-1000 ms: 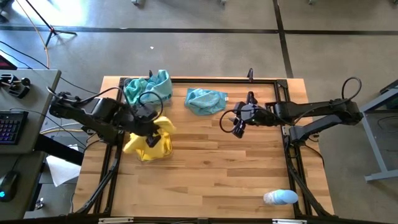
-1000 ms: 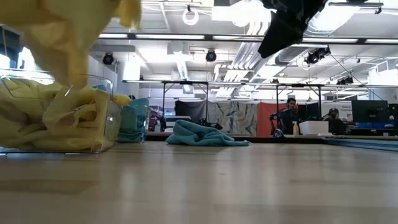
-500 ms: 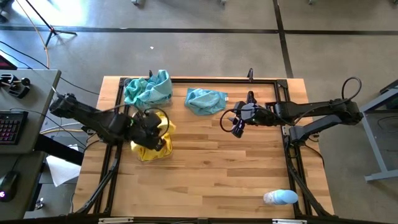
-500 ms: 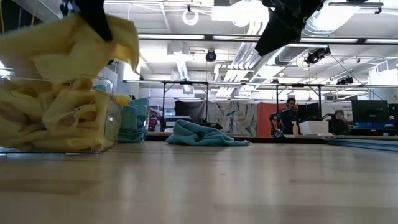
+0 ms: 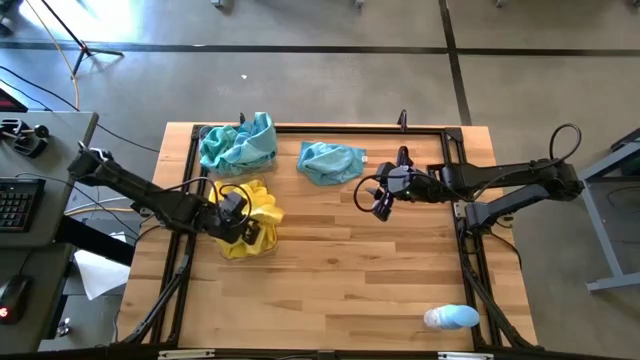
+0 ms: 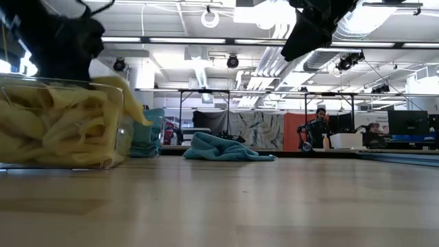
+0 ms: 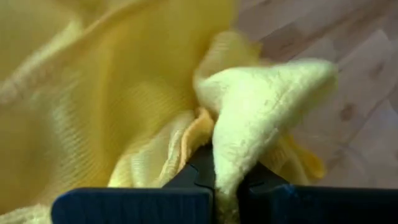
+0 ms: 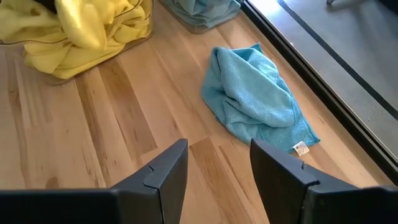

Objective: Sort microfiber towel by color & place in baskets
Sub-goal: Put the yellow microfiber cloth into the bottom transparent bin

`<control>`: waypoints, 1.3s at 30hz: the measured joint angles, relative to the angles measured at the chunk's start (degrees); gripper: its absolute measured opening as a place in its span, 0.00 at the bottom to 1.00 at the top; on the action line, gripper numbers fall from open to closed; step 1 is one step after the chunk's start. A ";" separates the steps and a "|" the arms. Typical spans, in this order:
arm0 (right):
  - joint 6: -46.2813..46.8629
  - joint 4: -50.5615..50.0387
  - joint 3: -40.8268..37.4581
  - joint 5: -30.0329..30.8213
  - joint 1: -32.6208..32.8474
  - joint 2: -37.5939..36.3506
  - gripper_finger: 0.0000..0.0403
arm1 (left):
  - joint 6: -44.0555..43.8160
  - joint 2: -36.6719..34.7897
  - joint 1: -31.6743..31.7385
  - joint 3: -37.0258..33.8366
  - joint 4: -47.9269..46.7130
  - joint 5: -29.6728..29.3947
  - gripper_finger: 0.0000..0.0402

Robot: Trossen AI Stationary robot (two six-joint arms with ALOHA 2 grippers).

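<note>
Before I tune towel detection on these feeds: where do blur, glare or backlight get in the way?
Left wrist view: the yellow towel pinched in the left gripper fills the frame, soft and close. Low view: bright ceiling lights turn the arms into silhouettes, and the near tabletop is blurred. High view: even light. Right wrist view: the teal towel is sharp, and the open right gripper is in shadow.

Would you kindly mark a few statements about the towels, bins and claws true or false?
1. The left claw is shut on a yellow towel. True.
2. The right claw holds a teal towel. False: it is open and empty above the table.
3. One teal towel lies loose on the table. True.
4. The yellow bin is empty. False: it is full of yellow towels.
5. The teal bin holds teal towels. True.
</note>
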 joint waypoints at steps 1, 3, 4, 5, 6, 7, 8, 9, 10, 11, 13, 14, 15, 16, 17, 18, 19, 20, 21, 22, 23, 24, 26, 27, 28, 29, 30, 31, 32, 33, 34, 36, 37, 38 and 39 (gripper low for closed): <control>0.00 0.00 0.00 0.20 -0.01 0.00 0.42 | -0.84 -0.23 0.11 -1.46 1.43 0.91 0.00; -0.01 0.09 0.00 0.24 -0.04 0.00 0.42 | -2.02 -0.27 0.23 -4.02 3.51 1.91 0.00; -0.01 0.19 0.00 0.24 -0.19 0.00 0.42 | -2.46 -0.13 0.23 -5.11 4.61 2.02 0.00; 0.01 0.36 0.00 0.24 -0.37 0.00 0.42 | -2.53 -0.08 0.23 -5.95 5.56 1.79 0.00; 0.14 0.46 0.00 0.24 -0.50 0.00 0.42 | -2.50 -0.10 0.21 -6.70 6.26 1.56 0.00; 0.27 0.50 0.00 0.24 -0.77 0.00 0.42 | -2.49 -0.20 0.23 -7.07 6.72 1.56 0.00; 0.35 0.58 0.00 0.22 -1.06 0.00 0.42 | -2.23 -0.10 0.23 -7.16 6.70 1.58 0.00; 0.38 0.67 0.00 0.26 -1.36 0.00 0.42 | -1.70 0.10 0.22 -7.16 6.68 1.47 0.00; 0.40 0.73 0.00 0.27 -1.63 0.00 0.42 | -1.33 0.11 0.21 -7.21 6.64 1.16 0.00; 0.42 0.85 0.01 0.30 -1.91 0.00 0.42 | -1.12 0.07 0.21 -7.24 6.58 0.82 0.00; 0.41 1.14 0.02 0.30 -2.32 0.00 0.42 | -0.82 0.24 0.23 -7.29 6.06 0.26 0.01; 0.42 1.29 0.02 0.31 -2.46 0.00 0.42 | -0.77 0.45 0.23 -7.29 5.90 0.22 0.03; 0.42 1.54 0.02 0.30 -2.68 0.00 0.42 | -0.74 0.59 0.23 -7.29 5.85 0.22 0.04; 0.42 1.86 0.02 0.29 -2.79 0.00 0.42 | -0.73 0.62 0.23 -7.29 5.83 0.22 0.07; 0.42 2.20 0.02 0.29 -2.96 0.00 0.42 | -0.73 0.62 0.23 -7.30 5.84 0.24 0.09; 0.42 2.55 0.02 0.29 -3.08 0.00 0.42 | -0.73 0.62 0.23 -7.32 5.87 0.25 0.12; 0.39 2.80 0.02 0.28 -3.25 0.00 0.42 | -0.52 0.62 0.23 -7.33 5.89 0.25 0.15; 0.37 3.08 0.02 0.28 -3.40 0.00 0.42 | 0.03 0.61 0.23 -7.33 5.94 0.28 0.18; 0.33 3.42 0.02 0.29 -3.50 0.00 0.42 | 0.75 0.52 0.23 -7.28 5.92 0.27 0.21; 0.29 3.65 0.02 0.29 -3.63 0.00 0.42 | 1.43 0.41 0.23 -7.02 5.78 0.27 0.23; 0.25 3.74 0.02 0.29 -3.78 0.00 0.42 | 2.08 0.37 0.23 -6.72 5.53 0.30 0.26; 0.25 3.78 0.02 0.29 -3.84 0.00 0.42 | 2.48 0.36 0.23 -6.30 5.15 0.46 0.28; 0.25 3.78 0.02 0.29 -3.90 0.00 0.42 | 4.64 0.34 0.31 -5.18 4.74 0.37 0.31; 0.25 3.80 0.02 0.29 -3.90 0.00 0.42 | 6.44 0.28 0.39 -4.44 4.40 0.34 0.32; 0.25 3.84 0.02 0.29 -3.90 0.00 0.42 | 8.00 0.21 0.57 -3.56 4.26 0.86 0.32; 0.23 3.85 0.02 0.29 -3.90 0.00 0.42 | 9.39 0.07 0.74 -2.59 4.09 1.51 0.32; 0.17 3.85 0.02 0.29 -3.90 0.00 0.42 | 10.48 -0.12 1.01 -1.51 3.49 1.95 0.32; -0.09 3.86 0.02 0.29 -3.90 0.00 0.42 | 11.44 -0.22 1.25 -0.29 2.66 2.13 0.32; -0.15 3.87 0.02 0.29 -3.90 0.00 0.42 | 12.25 -0.26 1.46 1.09 1.93 2.21 0.32; -0.18 3.91 0.02 0.28 -3.90 0.00 0.42 | 13.03 -0.30 1.73 2.58 0.68 2.23 0.32; -0.19 4.03 0.02 0.29 -3.90 0.00 0.42 | 13.68 -0.47 1.82 4.20 -1.51 2.31 0.32; -0.21 4.26 0.02 0.29 -3.90 0.00 0.42 | 14.64 -0.53 2.19 7.75 -6.53 2.77 0.32; -0.21 4.26 0.02 0.29 -3.90 0.00 0.42 | 14.68 -0.50 2.41 9.60 -9.28 3.16 0.32; -0.21 4.34 0.02 0.29 -3.90 0.00 0.42 | 14.66 -0.48 2.55 11.23 -12.50 3.44 0.32; -0.21 4.46 0.02 0.29 -3.90 0.00 0.42 | 14.63 -0.51 2.69 12.94 -15.84 3.62 0.32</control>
